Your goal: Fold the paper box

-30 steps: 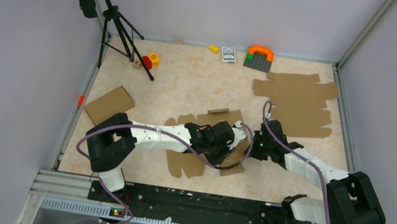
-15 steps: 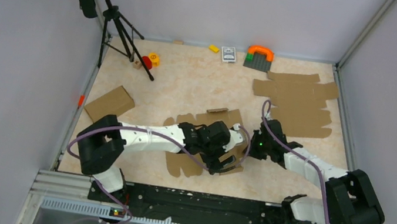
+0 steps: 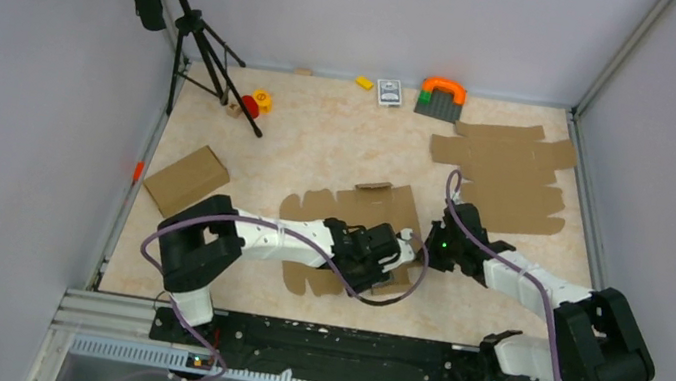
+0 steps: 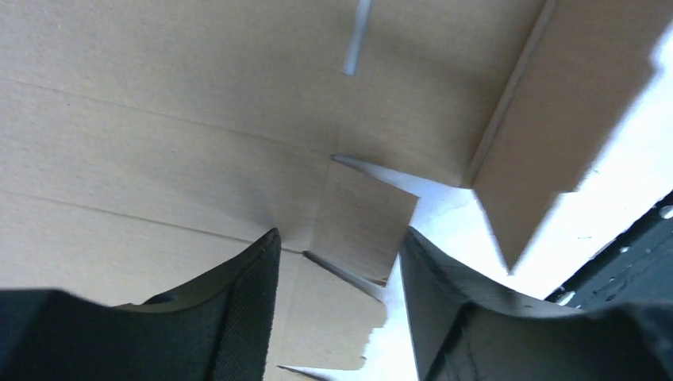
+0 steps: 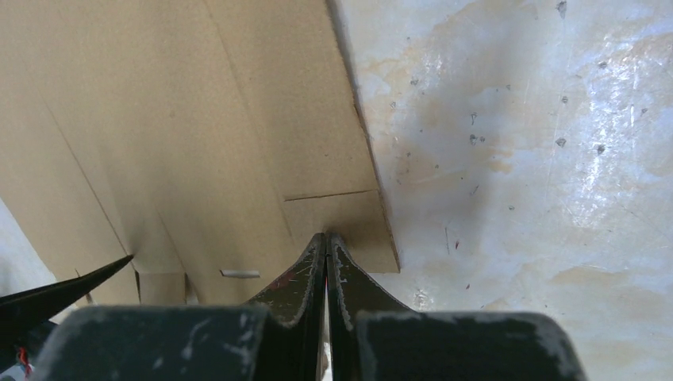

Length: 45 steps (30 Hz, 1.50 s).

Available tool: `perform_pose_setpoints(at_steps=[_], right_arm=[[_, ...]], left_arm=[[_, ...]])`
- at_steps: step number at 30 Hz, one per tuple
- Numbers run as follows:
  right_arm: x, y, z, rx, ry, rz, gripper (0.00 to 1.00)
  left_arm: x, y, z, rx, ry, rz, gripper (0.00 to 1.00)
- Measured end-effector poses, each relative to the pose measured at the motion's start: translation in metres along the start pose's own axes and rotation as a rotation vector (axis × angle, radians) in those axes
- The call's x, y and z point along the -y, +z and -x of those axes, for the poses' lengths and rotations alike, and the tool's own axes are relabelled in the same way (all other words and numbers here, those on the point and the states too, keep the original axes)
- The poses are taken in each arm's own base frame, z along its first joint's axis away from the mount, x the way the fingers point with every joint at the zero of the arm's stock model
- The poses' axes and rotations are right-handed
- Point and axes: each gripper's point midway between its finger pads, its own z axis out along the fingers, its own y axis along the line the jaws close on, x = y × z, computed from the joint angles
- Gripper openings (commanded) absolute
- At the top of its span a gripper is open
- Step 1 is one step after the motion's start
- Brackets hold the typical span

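**Fig.** Top view: the paper box (image 3: 381, 203) lay opened out and mostly flat near the ctr of the table (image 3: 322, 138), just ahead of both arms, w/ its near part hidden under the L arm. The L gripper (image 3: 380, 263) hung over the box's near-right area. The R gripper (image 3: 427, 251) met the sheet's right edge. A pile of spare sheets (image 3: 504, 170) lay well apart at far right.

L wrist view: the L gripper (image 4: 337, 246) had its jaws apart, moderately wide, w/ nothing clamped. A small corner tab and the box's creases (image 4: 159, 119) showed btwn and beyond the fingertips. A side flap (image 4: 540, 119) appeared lifted off the table.

R wrist view: the R gripper (image 5: 326, 238) was fully closed, tips together, gripping nothing. Its point sat at a small tab on the box's edge (image 5: 198, 119), prob. as a hold-down. Whether it actually pressed the card could not be told.

Risks (judged):
- (a) The sheet was light and the table looked smooth, so a sideways push by the L fingers could slide or spin the whole box if the R tip wasn't pinning it.
- (b) The tab was small, and closing off-ctr could crumple it or bend the card away from the crease.
- (c) The R tip sat right at the rim, so a slight shift could carry it off the card and lose the anchor.
- (d) The raised flap could spring back flat if left unheld.
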Motion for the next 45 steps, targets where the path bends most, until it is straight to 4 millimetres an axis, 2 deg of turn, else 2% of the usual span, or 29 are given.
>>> perform_pose_setpoints(at_steps=[3, 10, 20, 32, 36, 43, 44, 45], right_arm=[[-0.001, 0.0, 0.0, 0.0, 0.0, 0.005, 0.0], [-0.001, 0.001, 0.0, -0.001, 0.0, 0.007, 0.0], [-0.002, 0.002, 0.001, 0.0, -0.006, 0.014, 0.0], [-0.006, 0.005, 0.002, -0.003, -0.008, 0.035, 0.0], [-0.009, 0.007, 0.002, -0.007, -0.008, 0.043, 0.0], [-0.011, 0.008, 0.003, -0.01, -0.01, 0.056, 0.0], [-0.011, 0.008, 0.003, -0.009, -0.009, 0.057, 0.0], [-0.011, 0.008, 0.003, -0.009, -0.01, 0.058, 0.0]], left_arm=[[-0.001, 0.0, 0.001, 0.004, 0.0, 0.001, 0.37], [-0.002, -0.003, 0.004, 0.013, -0.035, -0.07, 0.31], [-0.013, -0.008, 0.01, 0.026, -0.048, -0.054, 0.33], [-0.033, -0.019, 0.045, 0.116, -0.035, 0.019, 0.35], [-0.038, -0.019, 0.047, 0.12, -0.035, 0.027, 0.35], [-0.037, -0.02, 0.047, 0.117, -0.025, 0.017, 0.45], [-0.036, -0.021, 0.046, 0.117, -0.027, 0.014, 0.44], [-0.036, -0.024, 0.046, 0.122, -0.033, 0.013, 0.39]])
